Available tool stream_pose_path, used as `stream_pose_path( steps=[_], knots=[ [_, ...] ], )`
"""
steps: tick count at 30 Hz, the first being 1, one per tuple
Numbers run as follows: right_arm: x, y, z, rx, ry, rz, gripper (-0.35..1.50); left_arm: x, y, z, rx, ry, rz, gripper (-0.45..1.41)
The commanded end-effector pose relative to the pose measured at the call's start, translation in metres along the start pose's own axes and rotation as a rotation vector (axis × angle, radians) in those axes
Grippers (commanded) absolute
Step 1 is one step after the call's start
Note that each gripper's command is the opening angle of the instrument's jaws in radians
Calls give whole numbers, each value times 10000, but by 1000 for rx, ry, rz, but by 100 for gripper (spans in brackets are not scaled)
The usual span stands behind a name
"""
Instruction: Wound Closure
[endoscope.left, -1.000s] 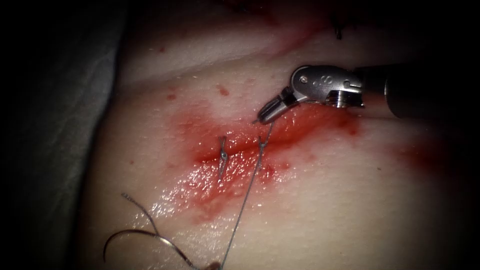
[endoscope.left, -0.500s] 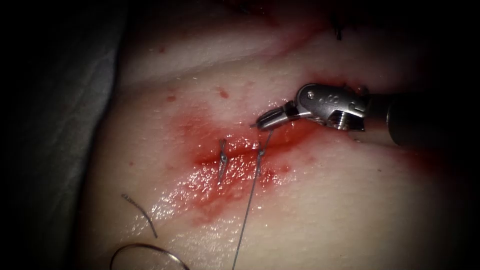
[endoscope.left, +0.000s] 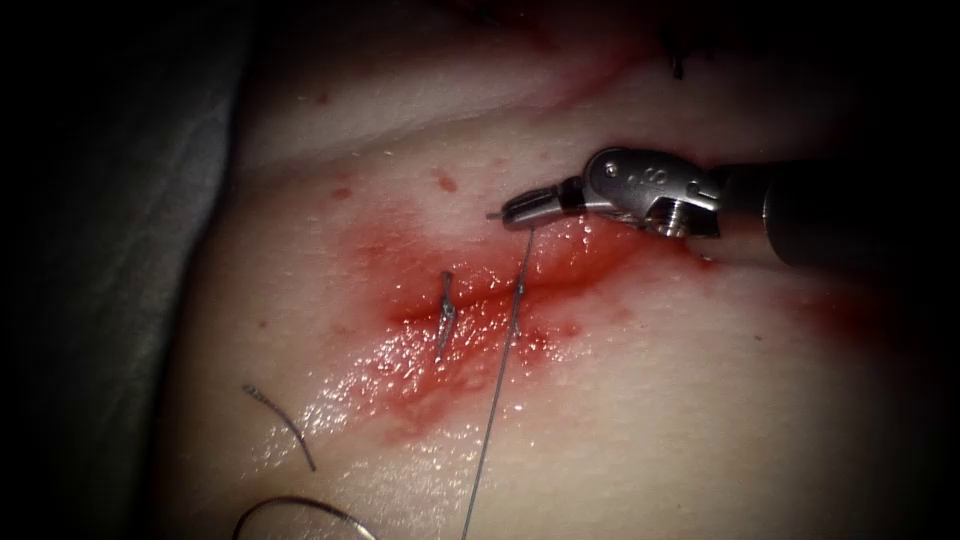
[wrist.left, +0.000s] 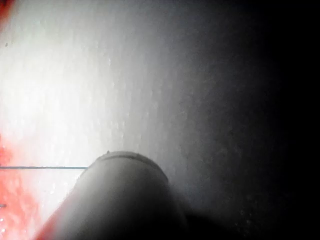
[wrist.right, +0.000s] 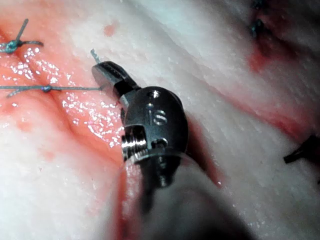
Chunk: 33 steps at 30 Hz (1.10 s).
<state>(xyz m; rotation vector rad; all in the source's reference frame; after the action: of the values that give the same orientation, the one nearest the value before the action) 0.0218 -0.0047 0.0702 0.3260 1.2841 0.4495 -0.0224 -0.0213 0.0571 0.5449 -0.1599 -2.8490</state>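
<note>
Tissue (endoscope.left: 700, 400) is glistening; your right tool (endoscope.left: 520, 210) is gripping thread (endoscope.left: 495, 400) above the cut (endoscope.left: 480, 300), tightening that stitch.

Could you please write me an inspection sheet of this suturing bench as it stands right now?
Surface: tissue, wet with red fluid around the cut.
Job's things: thread crosses the cut, taut; tied stitch to its left; needle is held by the left tool.
Clutter: cut end of thread.
End effectors: right end effector shut on the thread; left shaft seen, jaws hidden.
Cables: nothing seen.
Surroundings: grey cloth.
</note>
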Motion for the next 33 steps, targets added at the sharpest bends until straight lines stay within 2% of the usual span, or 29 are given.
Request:
stream_pose_path(
  steps=[1, 6, 13, 15, 20, 21, 22, 23, 27, 33],
  knots=[
    [-3, 5, 8, 9, 1, -5, -35, 4, 9, 8, -8, 2, 2, -45],
    [-5, 10, 12, -2, 0, -9, -35, 4, 15, 8, -10, 4, 7, -45],
    [-31, 1, 17, -18, -1, -39, -35, 4, 13, 7, -12, 9, 7, -45],
    [-38, -8, 19, -20, -7, -45, -35, 6, -1, 0, -9, 24, 3, -45],
    [-28, -23, 18, -19, 11, -14, -35, 7, -48, -20, 43, 72, -7, -45],
    [-22, -29, 16, -14, 11, -5, -8, 7, -73, -30, 73, 100, -13, -45],
    [-13, -35, 13, -15, 11, 26, 78, 5, -97, -40, 105, 128, -19, -45],
    [-7, -37, 10, -23, 14, 35, 98, 4, -109, -44, 120, 146, -22, -45],
    [14, -42, -4, -59, 55, 74, 121, -3, -160, -62, 163, 191, -41, -45],
    [46, -39, -37, -99, 116, 114, 131, -16, -217, -79, 224, 208, -50, -45]
  ],
)
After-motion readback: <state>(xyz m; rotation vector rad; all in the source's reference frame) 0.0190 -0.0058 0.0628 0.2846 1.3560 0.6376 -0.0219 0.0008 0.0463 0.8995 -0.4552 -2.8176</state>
